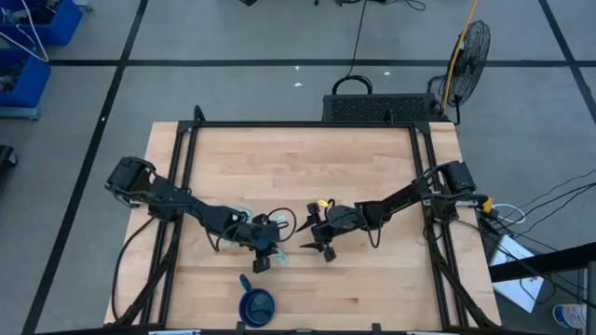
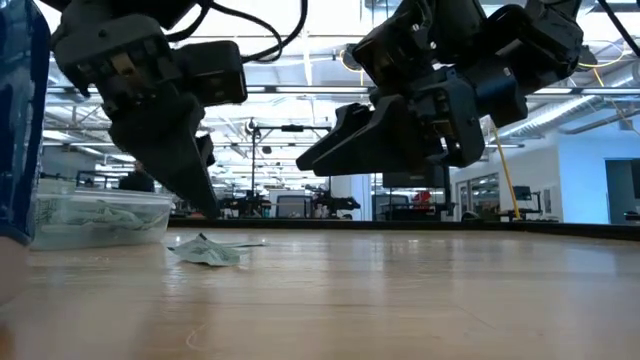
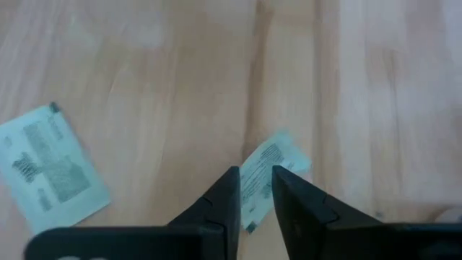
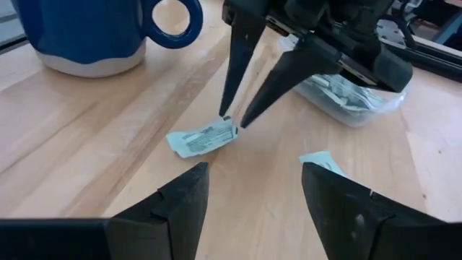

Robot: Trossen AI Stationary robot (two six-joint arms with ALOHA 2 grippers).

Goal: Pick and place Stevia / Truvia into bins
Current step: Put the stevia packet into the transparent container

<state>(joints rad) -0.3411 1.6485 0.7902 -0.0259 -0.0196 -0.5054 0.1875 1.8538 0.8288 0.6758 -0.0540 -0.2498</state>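
Right wrist view shows the left gripper (image 4: pixel 232 123) tipped steeply down with its jaws narrowly parted astride one end of a Stevia sachet (image 4: pixel 202 139) lying flat on the desk (image 4: pixel 86 144), apparently not yet pinched. The steep angle probably suits nipping thin paper. The right gripper (image 4: pixel 249 191) waits nearby, jaws half open and empty; the clear tub (image 4: pixel 354 97) already holds sachets.

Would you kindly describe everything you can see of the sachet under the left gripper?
The sachet is a small, flat paper rectangle, pale green and white with fine dark print. It lies flat on the wooden table, between the blue mug and the clear tub. The left gripper has its fingertips at one short end, slightly apart.
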